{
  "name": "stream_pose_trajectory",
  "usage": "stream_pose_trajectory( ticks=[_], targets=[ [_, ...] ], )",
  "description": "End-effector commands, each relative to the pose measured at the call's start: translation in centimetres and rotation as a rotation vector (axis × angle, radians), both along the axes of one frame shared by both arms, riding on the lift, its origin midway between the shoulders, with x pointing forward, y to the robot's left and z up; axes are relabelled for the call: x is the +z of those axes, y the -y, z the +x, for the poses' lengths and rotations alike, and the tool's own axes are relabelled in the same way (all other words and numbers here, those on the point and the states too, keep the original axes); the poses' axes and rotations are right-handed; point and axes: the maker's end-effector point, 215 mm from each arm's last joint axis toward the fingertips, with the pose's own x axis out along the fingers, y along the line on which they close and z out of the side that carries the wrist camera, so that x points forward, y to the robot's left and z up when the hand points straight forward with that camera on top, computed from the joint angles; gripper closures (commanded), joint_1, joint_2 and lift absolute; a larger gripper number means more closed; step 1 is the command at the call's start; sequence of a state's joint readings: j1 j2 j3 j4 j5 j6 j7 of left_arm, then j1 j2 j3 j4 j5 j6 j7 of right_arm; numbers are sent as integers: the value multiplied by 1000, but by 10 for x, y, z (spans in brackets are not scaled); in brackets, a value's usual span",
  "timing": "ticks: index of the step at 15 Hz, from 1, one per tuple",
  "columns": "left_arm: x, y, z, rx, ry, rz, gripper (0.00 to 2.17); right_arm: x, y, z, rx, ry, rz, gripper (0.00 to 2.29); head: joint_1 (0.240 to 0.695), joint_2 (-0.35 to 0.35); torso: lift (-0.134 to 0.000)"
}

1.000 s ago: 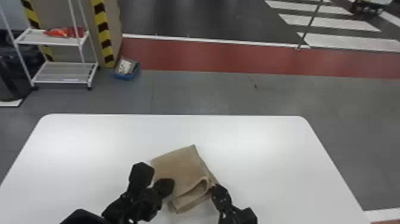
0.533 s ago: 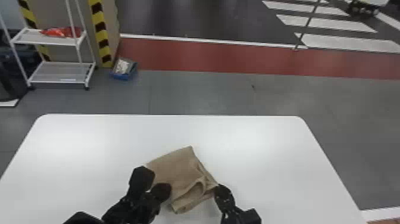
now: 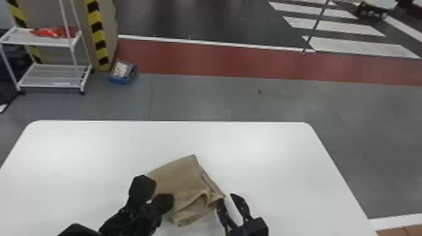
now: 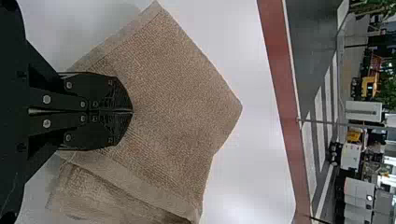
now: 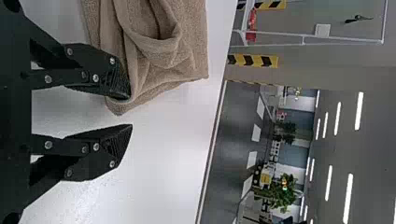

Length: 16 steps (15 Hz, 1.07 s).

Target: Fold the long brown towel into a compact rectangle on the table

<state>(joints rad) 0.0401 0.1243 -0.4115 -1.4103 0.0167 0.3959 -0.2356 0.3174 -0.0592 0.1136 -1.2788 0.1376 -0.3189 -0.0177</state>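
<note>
The towel is best squared to the worktop's far edge, pinned by the closed, empty left gripper, its loose layers gathered by the parted, empty right gripper.

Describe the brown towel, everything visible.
The towel is tan-brown, with a fine, nubby, terry-like texture and flatter bands along some edges. It lies on the white table, folded in layers into a rough, skewed bundle, not a neat rectangle. A loose fold gapes on the part toward the right tool, which is open, one finger overlapping a towel corner, apparently touching. The left tool is shut, tips over the cloth; whether it pinches any can't be told.
</note>
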Motion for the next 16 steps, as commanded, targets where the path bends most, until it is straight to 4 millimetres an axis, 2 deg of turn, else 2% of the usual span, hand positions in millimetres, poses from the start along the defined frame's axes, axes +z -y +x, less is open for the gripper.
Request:
stream_pose_trajectory(
  ticks=[1,3,5,7,8,9,11,12,14,16],
  targets=[
    [1,-5,1,11,-5,-13,1986,24,-3,0,8,41,29,60,695,-188,0],
    [10,-6,-3,14,3,-45,1983,57,-11,-2,48,83,62,60,695,-176,0],
    [30,-4,-8,12,26,-93,1983,77,-20,0,103,71,45,63,695,-166,0],
    [47,-6,-14,19,37,-137,1983,85,-19,7,146,30,-19,63,695,-156,0],
    [52,-11,-16,31,42,-147,1983,80,-20,10,195,-29,-47,66,695,-153,0],
    [54,-14,-19,32,39,-156,1983,83,-27,13,265,-42,-98,73,695,-150,0],
    [58,-32,-18,62,42,-162,1983,104,-55,19,480,-31,-225,87,695,-135,0],
    [55,-44,-22,84,33,-163,1983,114,-66,19,580,-36,-269,107,695,-98,0],
    [64,-55,-18,109,46,-179,1983,117,-78,17,728,-68,-406,137,695,-52,0],
    [66,-81,-16,158,52,-181,1983,120,-85,14,837,-99,-522,208,695,-11,0]
  ],
)
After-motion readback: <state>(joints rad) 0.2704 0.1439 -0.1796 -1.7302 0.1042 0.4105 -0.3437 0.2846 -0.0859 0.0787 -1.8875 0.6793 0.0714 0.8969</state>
